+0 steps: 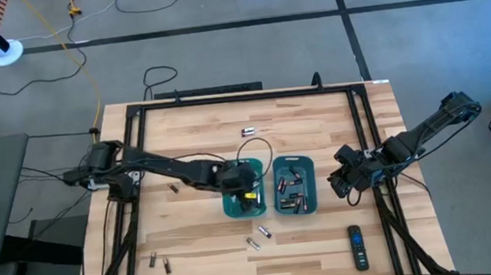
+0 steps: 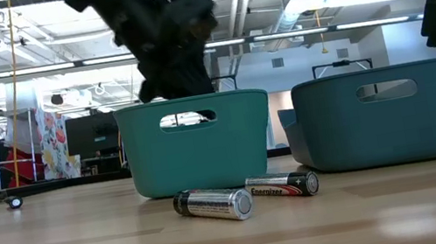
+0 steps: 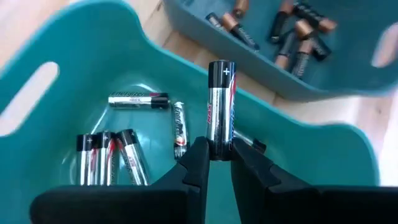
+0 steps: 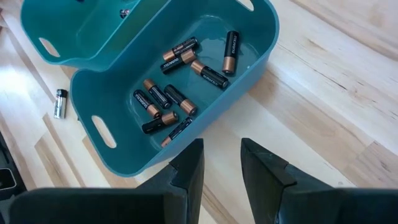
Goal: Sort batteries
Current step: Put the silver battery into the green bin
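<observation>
My left gripper (image 3: 219, 152) is shut on a silvery battery (image 3: 220, 102) over the left teal bin (image 1: 234, 205), where several silvery batteries (image 3: 115, 158) lie on the floor. The right teal bin (image 4: 249, 50) holds several dark batteries with copper ends (image 4: 177, 93). My right gripper (image 4: 222, 155) hangs open over bare wood just right of that bin, holding nothing. Loose batteries lie on the table: two at the far middle (image 1: 248, 131), two in front of the bins (image 2: 212, 204) (image 2: 282, 186), two near the left front corner (image 1: 160, 262). My left gripper pinches the silvery battery by one end (image 3: 219, 142) between its two fingertips. The battery runs on past the fingertips, in line with them, its plus-marked end (image 3: 222, 68) free. The fingers slant down from the table's left. The battery is lifted clear above the left bin's floor.
A black remote control (image 1: 357, 246) lies near the front right edge. One more battery (image 1: 174, 187) lies left of the bins under my left arm. Black frame rails (image 1: 251, 97) run along the table's edges. The bins stand side by side at the table's middle.
</observation>
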Motion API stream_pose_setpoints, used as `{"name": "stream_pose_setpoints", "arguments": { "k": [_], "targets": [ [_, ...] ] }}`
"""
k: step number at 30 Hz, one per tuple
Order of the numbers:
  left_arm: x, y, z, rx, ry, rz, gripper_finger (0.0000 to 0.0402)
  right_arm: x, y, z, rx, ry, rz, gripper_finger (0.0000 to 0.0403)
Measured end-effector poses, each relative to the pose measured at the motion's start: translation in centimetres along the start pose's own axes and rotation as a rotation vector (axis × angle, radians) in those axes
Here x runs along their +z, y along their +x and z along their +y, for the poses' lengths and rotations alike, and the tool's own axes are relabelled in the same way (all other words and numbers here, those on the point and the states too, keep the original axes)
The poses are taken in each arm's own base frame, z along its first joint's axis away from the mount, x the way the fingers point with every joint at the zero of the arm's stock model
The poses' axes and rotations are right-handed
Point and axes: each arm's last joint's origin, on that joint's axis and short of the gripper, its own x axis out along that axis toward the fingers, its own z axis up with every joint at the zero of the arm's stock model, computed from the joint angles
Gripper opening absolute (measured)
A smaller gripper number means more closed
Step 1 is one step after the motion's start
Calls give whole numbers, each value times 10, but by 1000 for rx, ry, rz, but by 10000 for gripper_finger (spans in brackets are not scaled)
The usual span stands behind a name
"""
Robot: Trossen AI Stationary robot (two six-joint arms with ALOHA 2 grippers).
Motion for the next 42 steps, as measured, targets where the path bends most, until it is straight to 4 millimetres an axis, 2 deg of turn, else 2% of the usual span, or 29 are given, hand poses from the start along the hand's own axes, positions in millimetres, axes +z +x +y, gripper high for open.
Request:
{"name": "stream_pose_setpoints", "arguments": {
  "k": [5,12,22,32,42],
  "targets": [
    [11,23,1,95,-56,149,42,0,0,0,-1,-1,0,123],
    [23,36,3,186,-50,336,42,0,0,0,-5,-6,2,123],
    [22,47,11,196,-92,386,42,0,0,-1,-6,-29,2,123],
    [22,47,10,193,-93,380,89,0,0,-1,-6,-33,2,123],
    [22,47,10,190,-69,382,95,0,0,-1,-7,-33,2,123]
  ]
}}
